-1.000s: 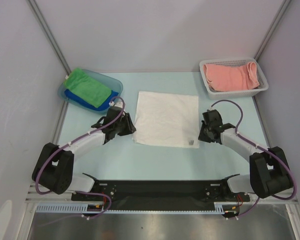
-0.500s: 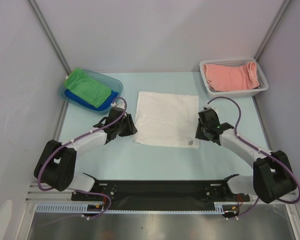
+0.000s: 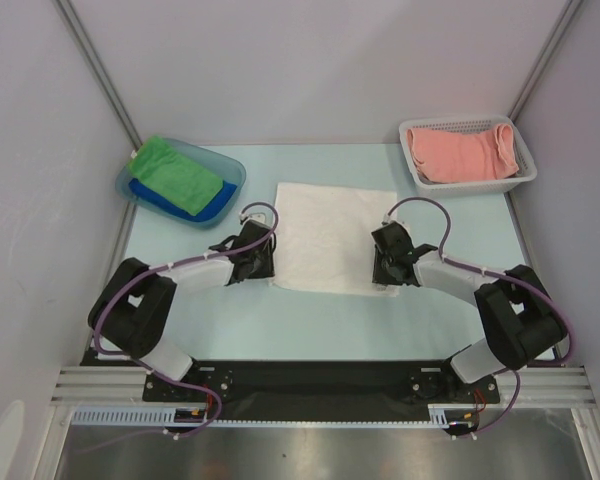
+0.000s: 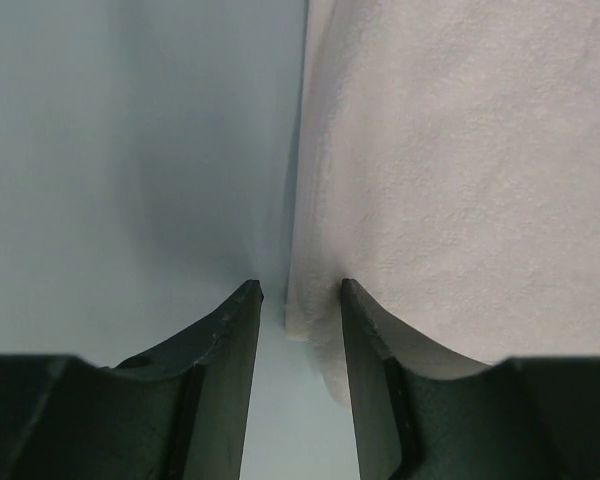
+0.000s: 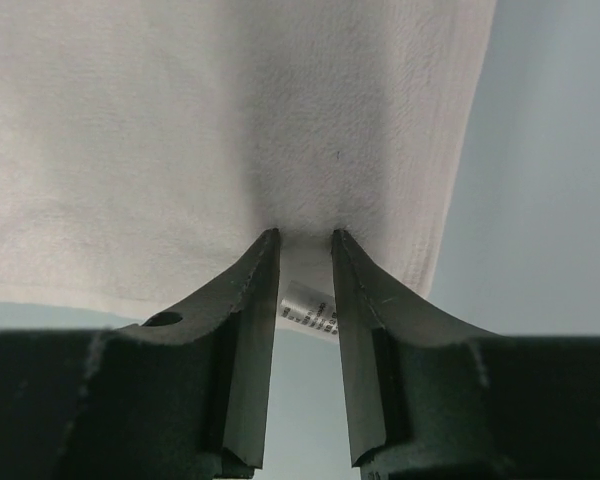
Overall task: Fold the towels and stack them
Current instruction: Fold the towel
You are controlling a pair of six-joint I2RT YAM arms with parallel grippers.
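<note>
A white towel lies flat in the middle of the table. My left gripper is low at its near left corner, jaws open, with the corner lying between the fingers beside the right one. My right gripper is low at the near right corner, jaws open by a narrow gap, straddling the towel's edge and its small white tag. A green towel lies folded on a blue towel. A salmon pink towel lies crumpled at the back right.
The green and blue towels sit in a blue plastic tray at the back left. The pink towel is in a white perforated basket at the back right. Grey walls close in both sides and the back.
Both grippers have moved inward and down onto the white towel's near corners; the left from beside its left edge, the right from beside its right edge. The towel has not moved.
</note>
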